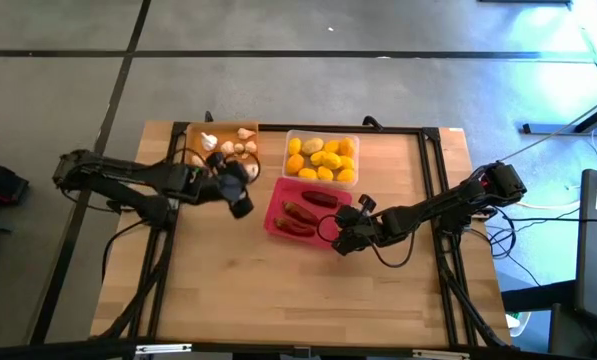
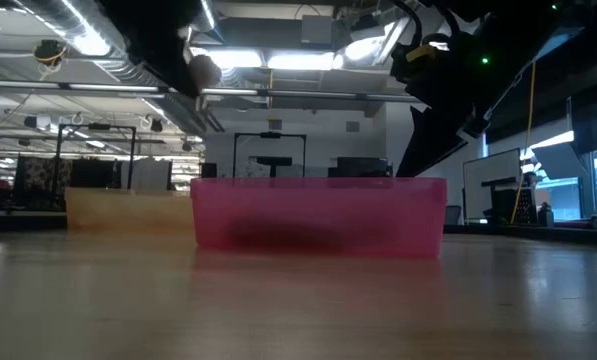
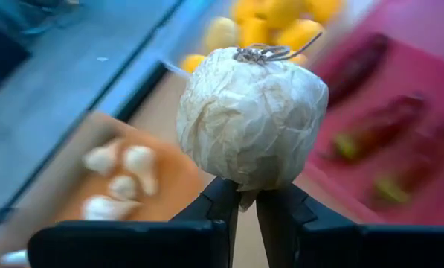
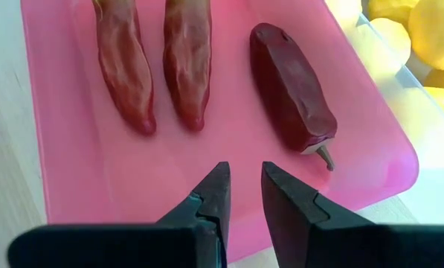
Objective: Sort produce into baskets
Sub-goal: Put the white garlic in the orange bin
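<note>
High view: the left end effector [image 1: 236, 188] hung just beside the orange tray [image 1: 222, 146], which held garlic bulbs [image 1: 240, 148]. The right end effector [image 1: 346, 237] sat at the near corner of the pink tray [image 1: 275, 222] holding three chili peppers [image 1: 300, 212]. Lemons [image 1: 323, 159] filled the clear tray [image 1: 290, 137]. All trays rested on the bench [image 1: 298, 290].

Low view: the pink tray stood centred on the bench.

Left wrist view: the left fingers [image 3: 219, 201] were clamped on a white garlic bulb [image 3: 251, 117], above the orange tray.

Right wrist view: the right fingers [image 4: 216, 190] stood slightly apart, empty, over the pink tray.
</note>
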